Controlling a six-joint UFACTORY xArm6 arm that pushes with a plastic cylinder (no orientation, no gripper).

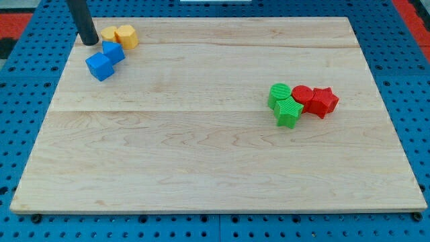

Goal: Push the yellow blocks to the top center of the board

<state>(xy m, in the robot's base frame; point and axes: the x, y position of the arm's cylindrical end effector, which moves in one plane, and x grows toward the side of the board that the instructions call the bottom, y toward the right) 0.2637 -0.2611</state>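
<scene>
Tip (89, 42) at worktop (201, 148) top-left corner, just left of two touching yellow blocks (119, 35). No claw fitted, so no state to tell. Blue cubes (105, 60) just below; risk of dragging them or splitting the pair.

counter (201, 154): pale wood, on a blue pegboard (416, 101) | two blue blocks (105, 60): touching, near the view's top-left corner | two green blocks (283, 103): touching, at the view's right-centre | two red blocks (316, 99): touching, immediately to the view's right of the green pair
</scene>
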